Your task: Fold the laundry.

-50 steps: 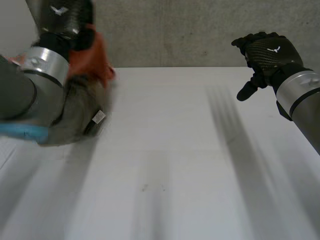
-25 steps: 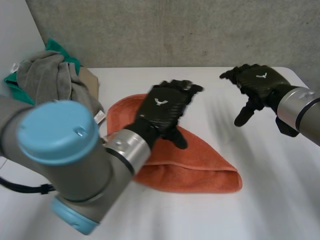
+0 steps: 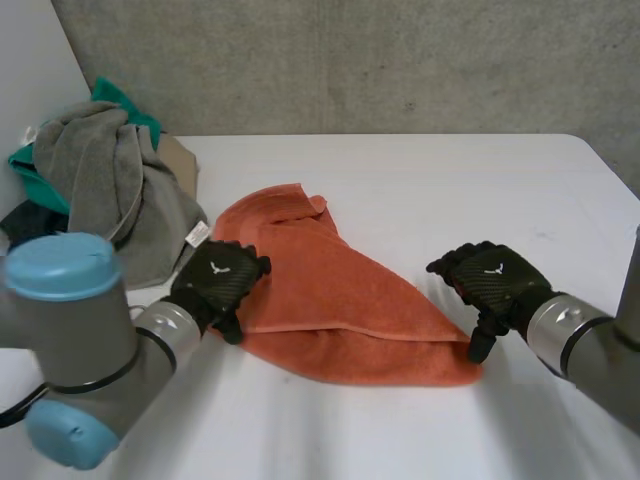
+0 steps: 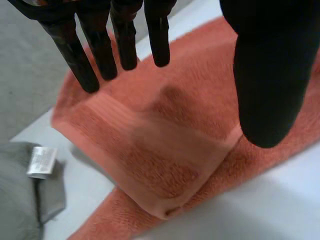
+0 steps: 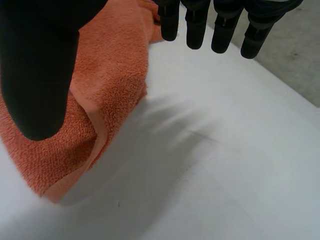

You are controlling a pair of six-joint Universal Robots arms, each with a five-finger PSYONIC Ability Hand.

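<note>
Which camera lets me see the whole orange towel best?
The head view. It shows the whole orange towel lying rumpled on the white table. The left wrist view gets a close look at one folded corner under the left hand. The right wrist view sees the opposite end under the right hand.

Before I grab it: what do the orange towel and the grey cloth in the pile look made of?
Orange towel: looks like terry cloth, likely cotton; matte looped pile with a flat woven band near the hem. Grey cloth: probably soft, matte towelling too, draping in thick folds; fibre cannot be told.
</note>
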